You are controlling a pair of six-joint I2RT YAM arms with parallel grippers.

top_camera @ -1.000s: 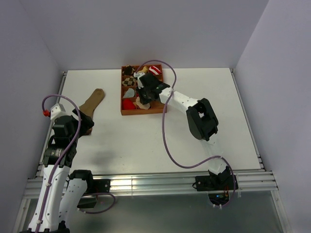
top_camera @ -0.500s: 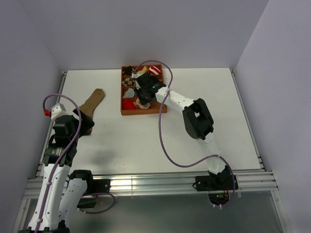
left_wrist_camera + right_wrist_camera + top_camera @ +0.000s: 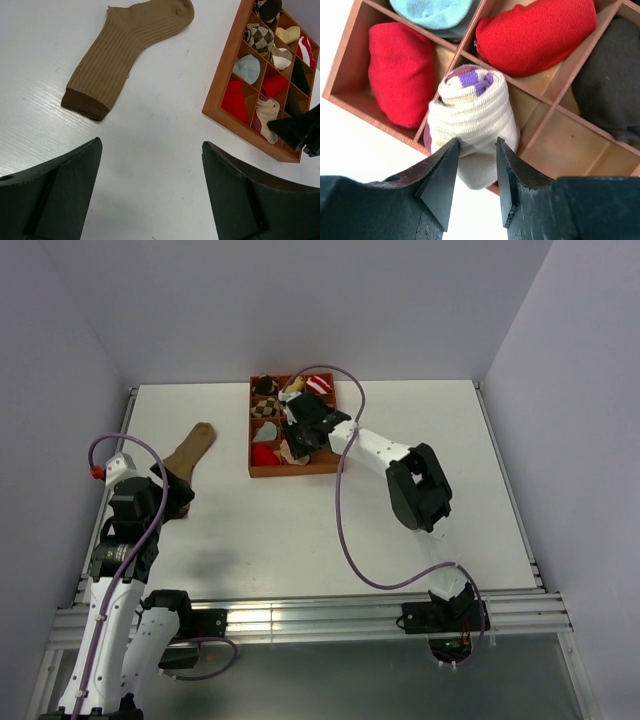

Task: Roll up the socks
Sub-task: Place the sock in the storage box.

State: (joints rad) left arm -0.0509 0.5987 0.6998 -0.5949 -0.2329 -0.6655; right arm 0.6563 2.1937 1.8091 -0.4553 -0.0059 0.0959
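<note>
The plain brown sock (image 3: 190, 452) lies flat on the table at the left; the left wrist view shows it too (image 3: 125, 50). My left gripper (image 3: 165, 495) is open and empty, near the sock's dark cuff (image 3: 150, 145). The beige sock with a maroon patch (image 3: 472, 110) sits rolled in a front compartment of the wooden tray (image 3: 295, 471) and hangs over its front rim (image 3: 267, 117). My right gripper (image 3: 476, 145) is partly open at its lower end (image 3: 295, 440). A red and white sock (image 3: 305, 50) sits in a far compartment.
The tray (image 3: 220, 95) holds red bundles (image 3: 400, 70), a light blue one (image 3: 432, 10), a black one (image 3: 615, 85) and a checkered one (image 3: 260, 36). The right arm's purple cable (image 3: 340, 510) loops over the table's middle.
The right gripper shifted a little to the left over the tray and came back, staying at the beige sock. The left arm and the brown sock have not moved.
</note>
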